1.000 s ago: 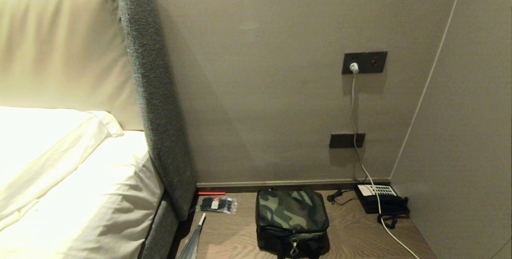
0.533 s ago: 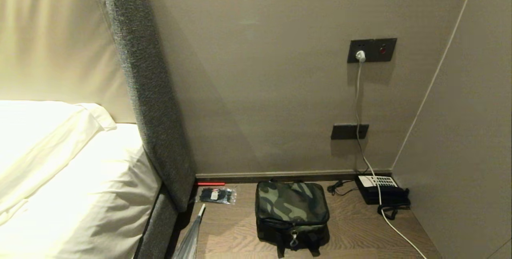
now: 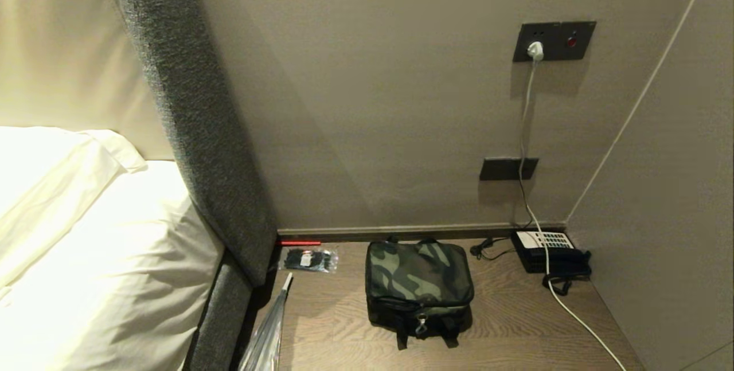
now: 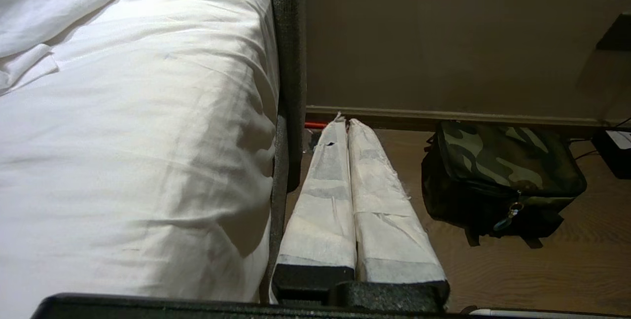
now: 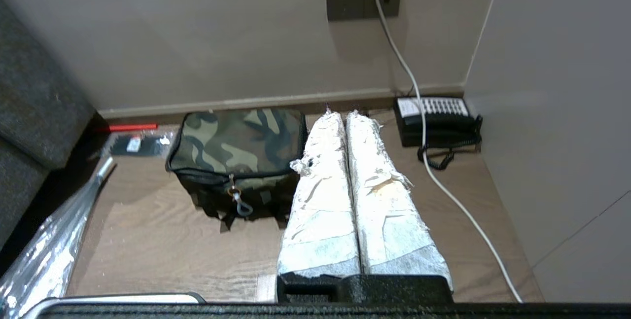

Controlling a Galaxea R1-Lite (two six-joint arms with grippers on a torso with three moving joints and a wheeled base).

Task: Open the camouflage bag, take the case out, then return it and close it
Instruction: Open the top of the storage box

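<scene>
Nothing done yet: camouflage bag [image 3: 418,286] sits zipped on the wooden floor [image 3: 516,331] by the wall, case not visible, presumably inside. Left pincer [image 4: 345,124] and right pincer [image 5: 340,114] both clenched, empty, clear of the bag. Head view shows neither; wrist views do.
</scene>
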